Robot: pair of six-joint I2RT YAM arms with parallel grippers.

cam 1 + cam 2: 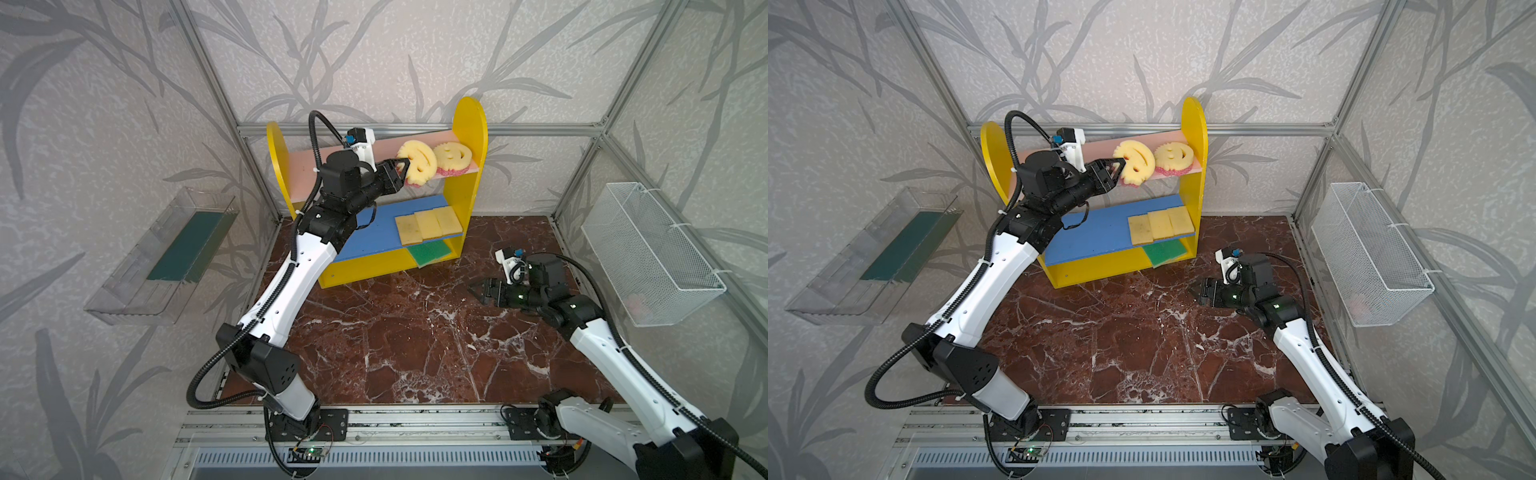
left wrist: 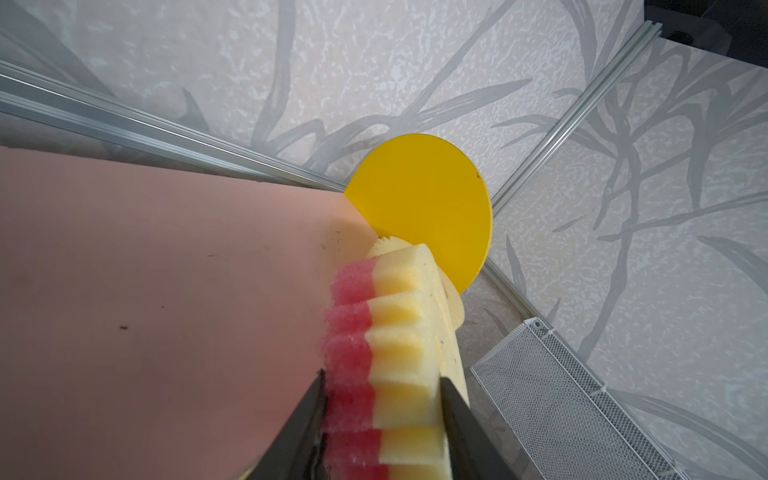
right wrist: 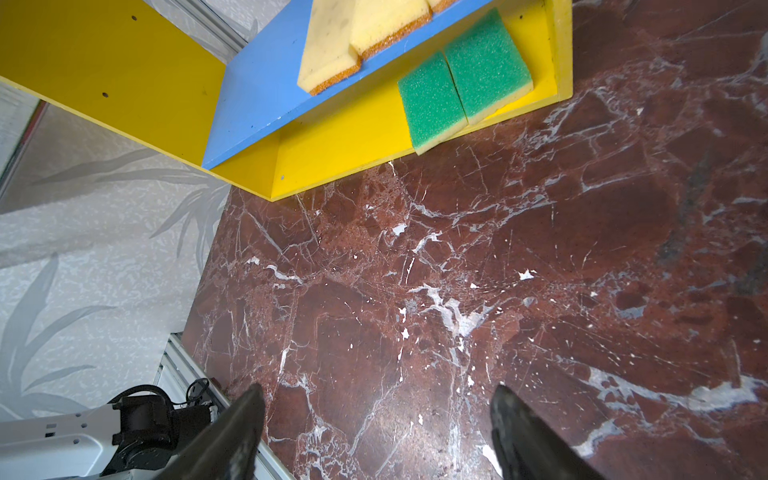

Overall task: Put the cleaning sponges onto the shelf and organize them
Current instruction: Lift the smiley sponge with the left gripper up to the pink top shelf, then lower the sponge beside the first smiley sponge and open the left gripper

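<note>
Left gripper (image 1: 402, 168) is clamped on the jagged rim of a smiley sponge (image 1: 419, 163), tilted at the front edge of the shelf's (image 1: 471, 124) pink top board (image 1: 307, 174), with its twin (image 1: 454, 156) at three o'clock. Right gripper (image 1: 478, 288) hangs wide and empty over the marble table (image 1: 415, 340), four o'clock of the shelf.

I see bare marble tabletop (image 1: 415, 332) in front of the shelf (image 1: 471, 124), free to cross. Its pink top board (image 2: 145, 270) is open on the left; the gripped smiley sponge (image 1: 415, 162) and a second smiley sponge (image 1: 454, 157) crowd its right end. My left arm (image 1: 299, 274) blocks the left half of the blue board (image 1: 384, 232).
</note>
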